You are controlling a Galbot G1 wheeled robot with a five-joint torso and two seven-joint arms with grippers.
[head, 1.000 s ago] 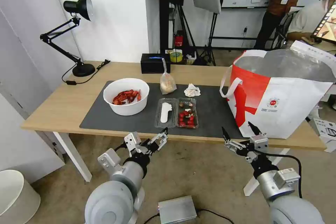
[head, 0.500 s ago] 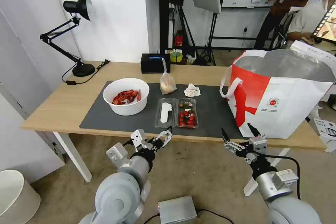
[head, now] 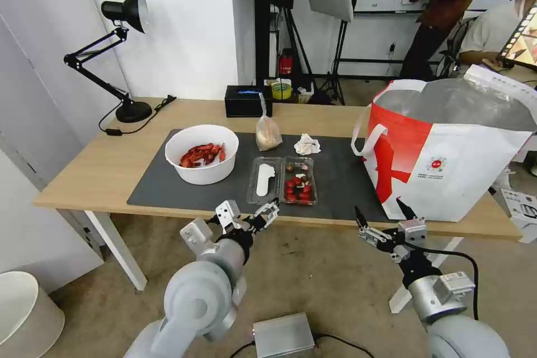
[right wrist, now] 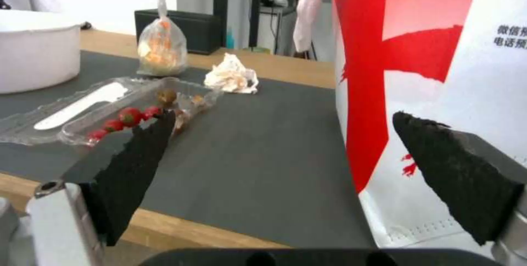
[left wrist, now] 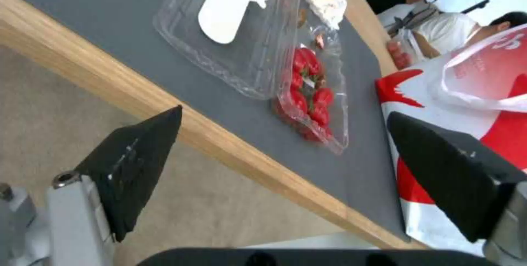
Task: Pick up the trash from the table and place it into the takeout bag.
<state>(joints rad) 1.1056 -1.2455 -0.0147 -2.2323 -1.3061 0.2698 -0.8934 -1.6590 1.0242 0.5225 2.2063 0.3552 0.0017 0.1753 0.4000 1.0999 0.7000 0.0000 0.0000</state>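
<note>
The left gripper (head: 267,213) hangs wide open and empty just off the table's (head: 100,170) near edge, short of the clamshell (head: 282,180), and I judge it should rise clear of that edge and close on one thin rim squarely, since the flimsy plastic may flex or spill its scraps. Along the mat from left to right lie the bowl (head: 202,154), knotted bag (head: 267,133) and tissue (head: 307,145), with the takeout bag (head: 447,145) at the far right and the right gripper (head: 386,218) open and empty before it. The left wrist view looks down into the clamshell (left wrist: 258,47), while the right wrist view shows how low it sits (right wrist: 104,111).
</note>
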